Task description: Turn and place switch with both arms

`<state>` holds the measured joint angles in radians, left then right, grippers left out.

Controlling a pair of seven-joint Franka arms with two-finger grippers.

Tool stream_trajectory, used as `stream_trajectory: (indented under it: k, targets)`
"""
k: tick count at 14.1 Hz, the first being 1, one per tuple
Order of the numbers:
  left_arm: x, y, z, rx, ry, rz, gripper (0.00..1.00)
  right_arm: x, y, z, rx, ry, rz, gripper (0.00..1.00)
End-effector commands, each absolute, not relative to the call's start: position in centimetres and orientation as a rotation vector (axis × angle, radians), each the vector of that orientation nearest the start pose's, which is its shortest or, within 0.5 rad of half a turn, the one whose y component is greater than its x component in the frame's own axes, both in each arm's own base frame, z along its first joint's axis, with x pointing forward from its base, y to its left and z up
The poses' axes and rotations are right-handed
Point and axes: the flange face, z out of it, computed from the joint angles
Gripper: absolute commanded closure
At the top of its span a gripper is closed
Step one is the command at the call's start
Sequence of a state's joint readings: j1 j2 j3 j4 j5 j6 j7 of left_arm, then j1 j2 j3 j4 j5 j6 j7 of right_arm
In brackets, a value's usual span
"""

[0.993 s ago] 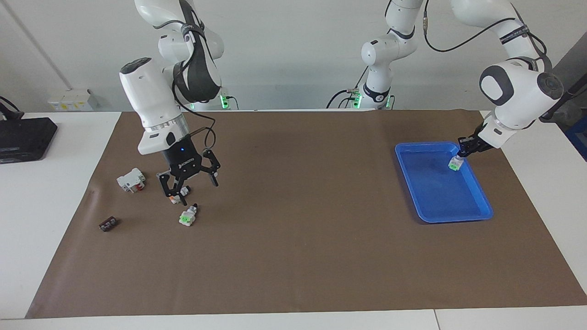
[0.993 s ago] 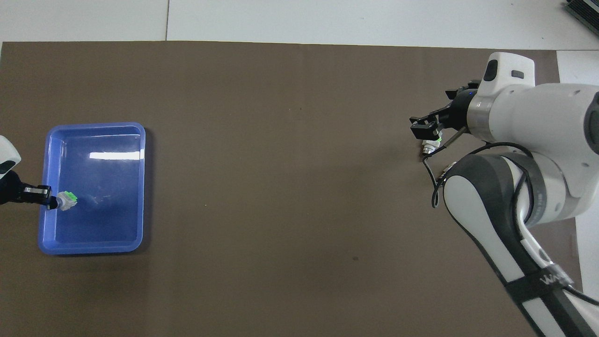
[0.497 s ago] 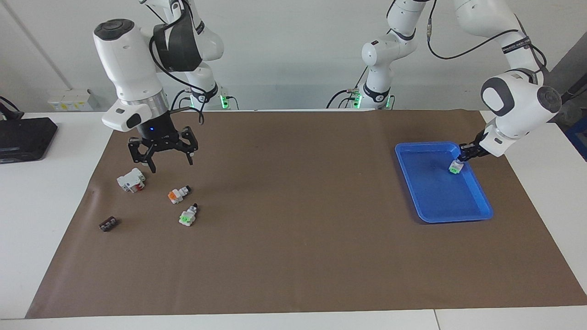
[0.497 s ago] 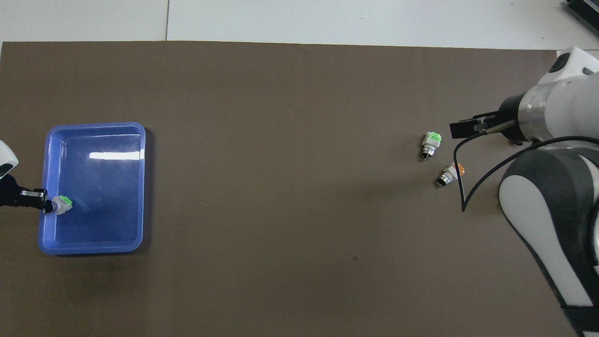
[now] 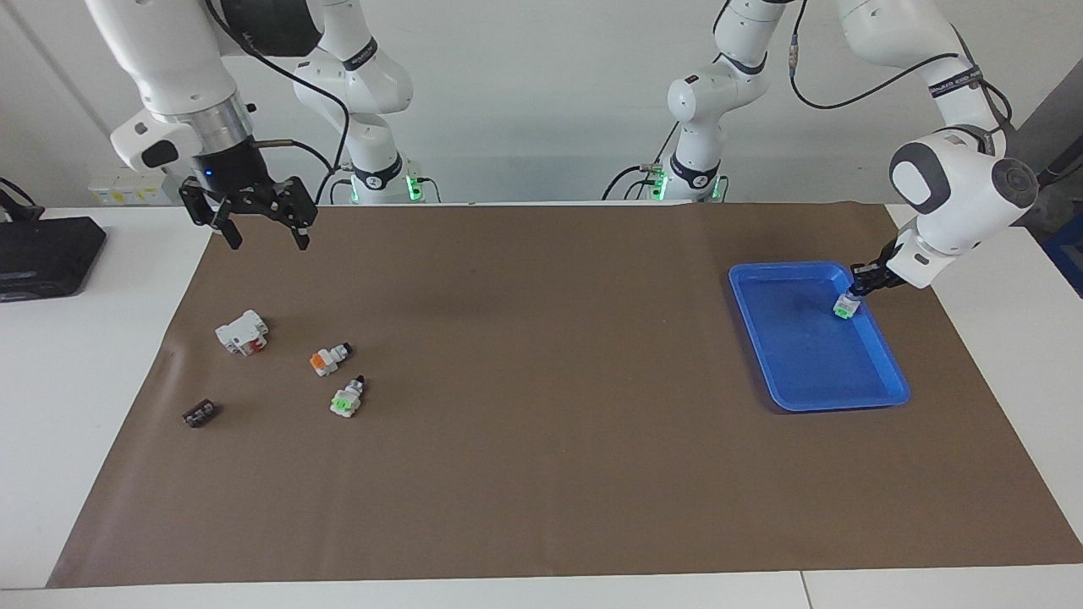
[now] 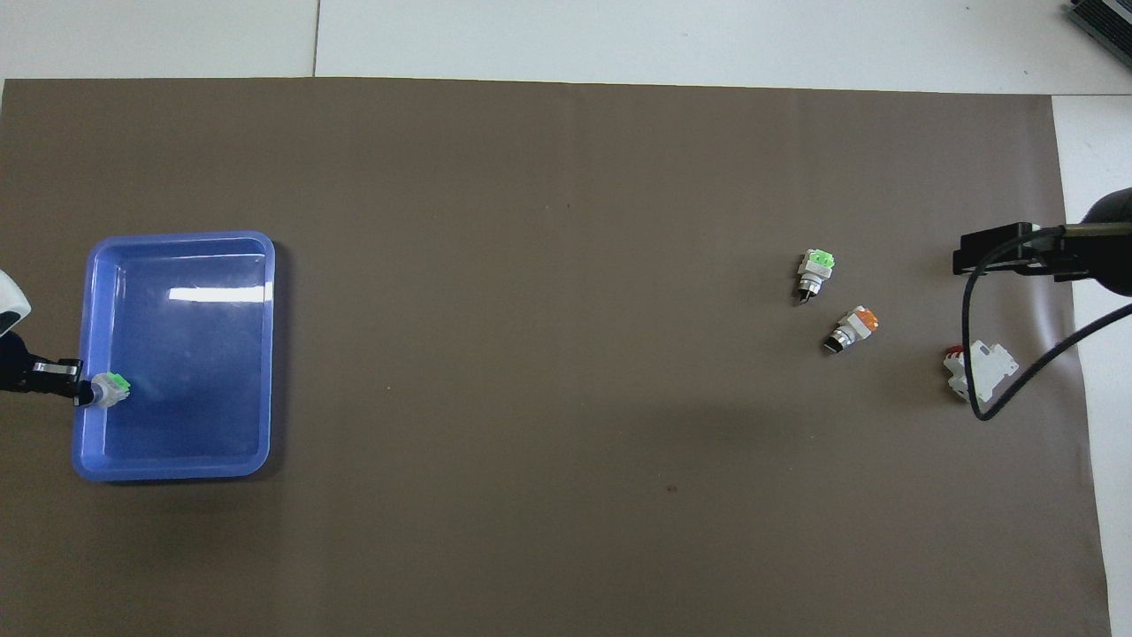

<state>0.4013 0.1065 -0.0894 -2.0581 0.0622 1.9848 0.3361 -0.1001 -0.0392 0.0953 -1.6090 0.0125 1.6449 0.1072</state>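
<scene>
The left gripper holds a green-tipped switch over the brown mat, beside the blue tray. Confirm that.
Not quite. In the facing view the left gripper holds the green-tipped switch inside the blue tray, by the rim at the left arm's end of the table, not over the brown mat.

Right gripper (image 5: 261, 228) raised high on a near-upright wrist, fingers spread wide, pointing down. Left gripper (image 5: 856, 284) low, reaching in on a slant from a bent arm, fingers closed together.
</scene>
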Motion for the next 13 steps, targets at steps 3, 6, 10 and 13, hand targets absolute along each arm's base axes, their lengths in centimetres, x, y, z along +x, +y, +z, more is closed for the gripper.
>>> stream_trajectory:
  k: [3, 6, 10, 13]
  targets:
    - [53.1, 17.4, 38.6, -3.122, 0.121, 0.270, 0.66, 53.7, -3.6, 65.8, -3.125, 0.336, -0.012, 0.00]
    - [55.1, 17.5, 40.8, -3.126, 0.130, 0.299, 0.66, 53.4, -5.0, 66.1, -3.128, 0.360, -0.010, 0.00]
    - [58.9, 14.0, 45.7, -3.120, 0.217, 0.252, 0.66, 53.3, -3.7, 64.1, -3.136, 0.249, 0.046, 0.00]
    - [60.9, 7.6, 50.5, -3.099, 0.309, 0.195, 0.65, 52.8, -3.7, 64.3, -3.134, 0.248, 0.041, 0.00]
